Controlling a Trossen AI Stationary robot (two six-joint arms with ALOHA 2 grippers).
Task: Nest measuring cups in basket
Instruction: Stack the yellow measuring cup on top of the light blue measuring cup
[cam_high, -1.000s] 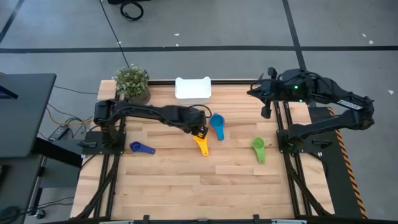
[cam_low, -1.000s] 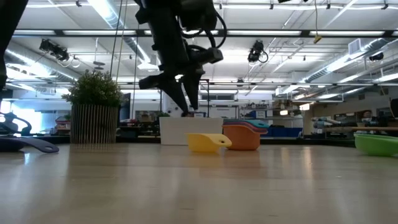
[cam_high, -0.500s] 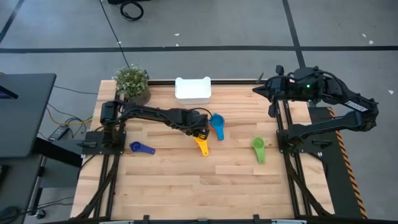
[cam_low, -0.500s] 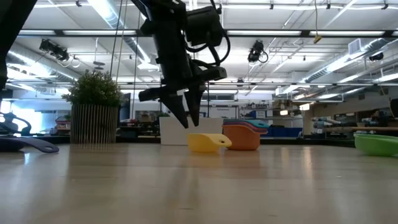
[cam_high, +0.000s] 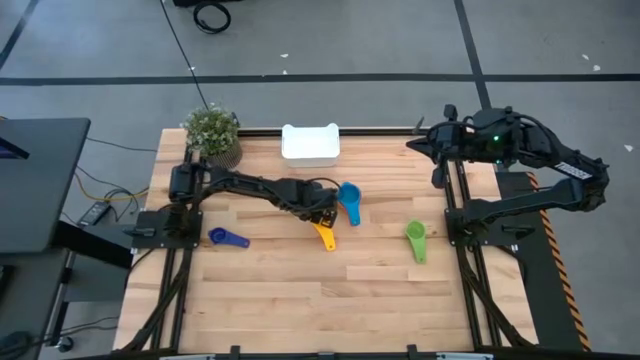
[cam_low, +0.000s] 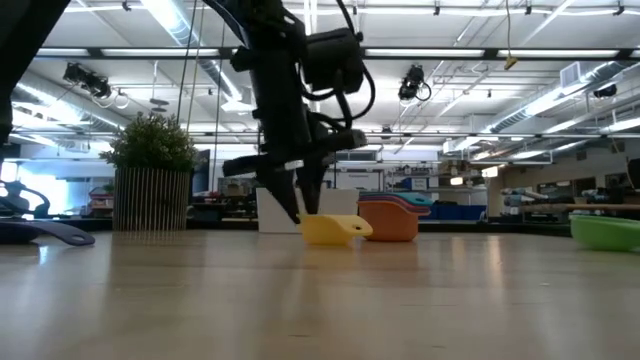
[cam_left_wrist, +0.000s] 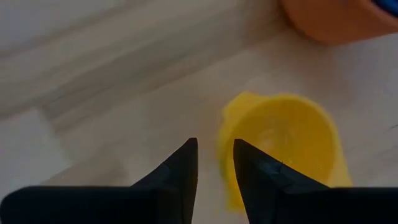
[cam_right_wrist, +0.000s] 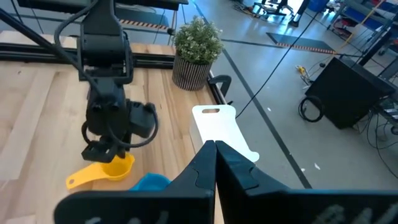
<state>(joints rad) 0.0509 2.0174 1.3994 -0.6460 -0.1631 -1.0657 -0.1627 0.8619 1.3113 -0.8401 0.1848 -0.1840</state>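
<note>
The yellow measuring cup (cam_high: 323, 228) lies on the table's middle, its handle toward the near edge. My left gripper (cam_high: 321, 213) points down over its bowl (cam_left_wrist: 280, 149), fingers a narrow gap apart: one over the rim (cam_left_wrist: 227, 155), the other outside it. A blue cup (cam_high: 348, 195) sits nested in an orange cup (cam_low: 390, 224) just to the right. A green cup (cam_high: 416, 240) and a dark blue cup (cam_high: 227, 237) lie apart on the table. The white basket (cam_high: 311, 143) stands at the far edge. My right gripper (cam_high: 412, 146) is shut and hangs high at the far right. No red cup shows. My left gripper comes from above, pointing down, to the rim of the yellow cup's bowl (cam_left_wrist: 225, 163) on the side away from the handle. Its fingertips (cam_low: 297, 212) are at the height of the rim. I cannot tell whether they touch it. The cup rests on the table.
A potted plant (cam_high: 212, 133) stands at the far left corner, left of the basket. The near half of the table is bare wood. The right arm's frame (cam_high: 500, 210) runs along the right edge.
My left gripper has gone down toward the yellow cup, its fingertips now at the level of the cup's rim. My right arm has drawn back a little toward the table's right edge. The cups have stayed where they were.
</note>
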